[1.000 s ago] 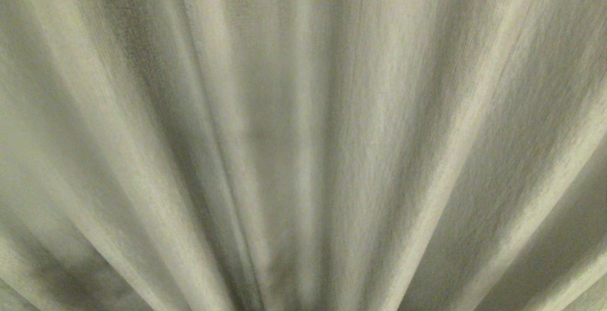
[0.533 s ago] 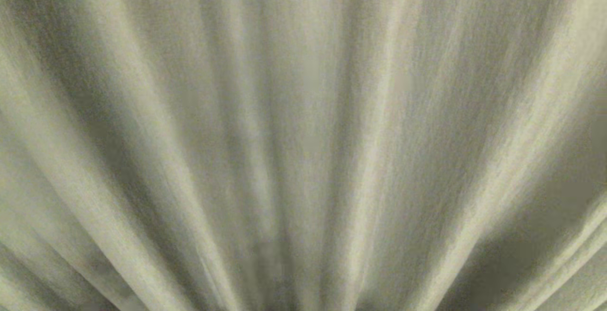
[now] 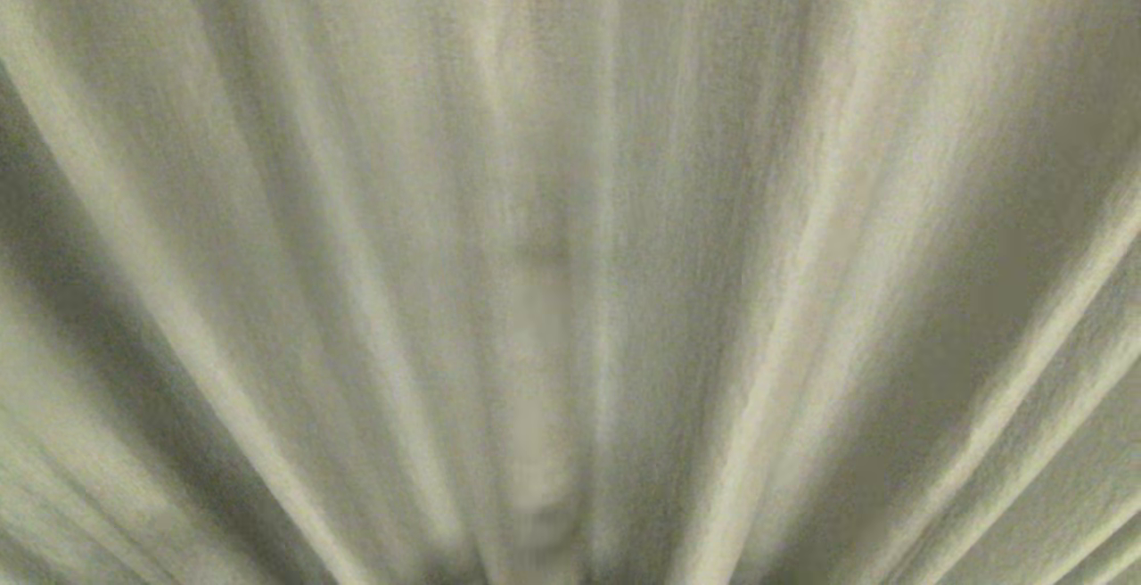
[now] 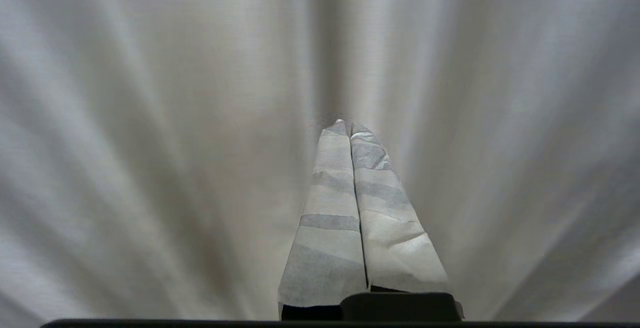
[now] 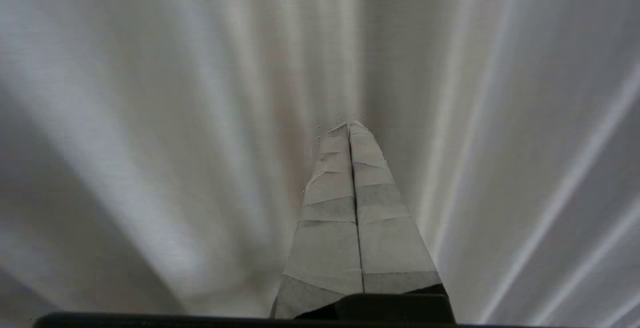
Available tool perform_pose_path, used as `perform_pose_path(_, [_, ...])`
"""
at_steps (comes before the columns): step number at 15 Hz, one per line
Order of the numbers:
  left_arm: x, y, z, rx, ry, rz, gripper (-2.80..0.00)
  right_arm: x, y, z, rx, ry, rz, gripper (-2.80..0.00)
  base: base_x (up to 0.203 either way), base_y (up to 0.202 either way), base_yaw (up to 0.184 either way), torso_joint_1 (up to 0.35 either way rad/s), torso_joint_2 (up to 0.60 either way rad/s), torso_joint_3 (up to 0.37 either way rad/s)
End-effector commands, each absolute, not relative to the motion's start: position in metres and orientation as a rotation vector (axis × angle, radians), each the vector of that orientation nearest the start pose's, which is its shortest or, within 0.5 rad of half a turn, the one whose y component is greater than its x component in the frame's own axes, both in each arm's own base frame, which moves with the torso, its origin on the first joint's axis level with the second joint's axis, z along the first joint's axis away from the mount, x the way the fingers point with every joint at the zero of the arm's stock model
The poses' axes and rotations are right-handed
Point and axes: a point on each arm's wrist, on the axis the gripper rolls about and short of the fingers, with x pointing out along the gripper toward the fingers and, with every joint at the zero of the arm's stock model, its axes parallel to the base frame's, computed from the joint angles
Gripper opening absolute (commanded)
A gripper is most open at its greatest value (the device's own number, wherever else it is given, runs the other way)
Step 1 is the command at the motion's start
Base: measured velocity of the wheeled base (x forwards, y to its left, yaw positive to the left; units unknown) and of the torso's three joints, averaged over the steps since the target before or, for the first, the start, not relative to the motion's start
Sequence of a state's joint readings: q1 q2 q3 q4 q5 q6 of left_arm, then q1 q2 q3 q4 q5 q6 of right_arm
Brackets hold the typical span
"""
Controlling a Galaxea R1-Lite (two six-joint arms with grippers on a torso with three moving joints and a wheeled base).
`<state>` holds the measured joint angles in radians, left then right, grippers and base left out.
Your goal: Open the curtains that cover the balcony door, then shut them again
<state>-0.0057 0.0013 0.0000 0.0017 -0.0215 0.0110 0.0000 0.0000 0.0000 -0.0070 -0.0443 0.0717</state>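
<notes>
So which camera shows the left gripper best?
The left wrist view: the left gripper sits in the middle, its taped fingers pressed shut, tips at the curtains. The head view shows only curtain folds. The right wrist view shows the right gripper, also shut.

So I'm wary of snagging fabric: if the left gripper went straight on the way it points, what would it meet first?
Most likely the curtains. The left gripper, fingers shut and empty, points straight at their pleated folds, which fill the whole view. The tips look very near the cloth; whether they already touch cannot be told.
</notes>
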Motion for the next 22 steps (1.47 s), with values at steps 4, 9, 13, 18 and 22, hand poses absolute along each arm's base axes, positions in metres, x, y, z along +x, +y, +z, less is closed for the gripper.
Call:
perform_pose_path(4, [-0.0228,-0.0003,0.0753,0.011,0.001,-0.028,-2.80,-0.0228,-0.0010,0.0763,0.072,-0.009,-0.044,-2.80,0.000,-0.192,0.000,0.001,0.00,0.003])
perform_pose_path(9, [-0.0228,-0.0003,0.0753,0.012,0.001,-0.028,-2.80,-0.0228,-0.0010,0.0763,0.072,-0.009,-0.044,-2.80,0.000,-0.193,0.001,0.002,0.00,0.002])
perform_pose_path(13, [-0.0228,-0.0003,0.0752,0.014,0.003,-0.028,-2.80,-0.0227,-0.0010,0.0763,0.072,-0.008,-0.044,-2.80,0.000,-0.192,0.000,0.003,0.00,0.003])
perform_pose_path(18, [-0.0228,-0.0003,0.0752,0.014,0.003,-0.028,-2.80,-0.0227,-0.0010,0.0763,0.072,-0.008,-0.044,-2.80,0.000,-0.191,0.004,0.001,0.00,0.002])
perform_pose_path(22, [-0.0228,-0.0003,0.0752,0.017,0.003,-0.028,-2.80,-0.0227,-0.0010,0.0763,0.072,-0.008,-0.044,-2.80,0.000,-0.191,0.003,0.002,0.00,0.002])
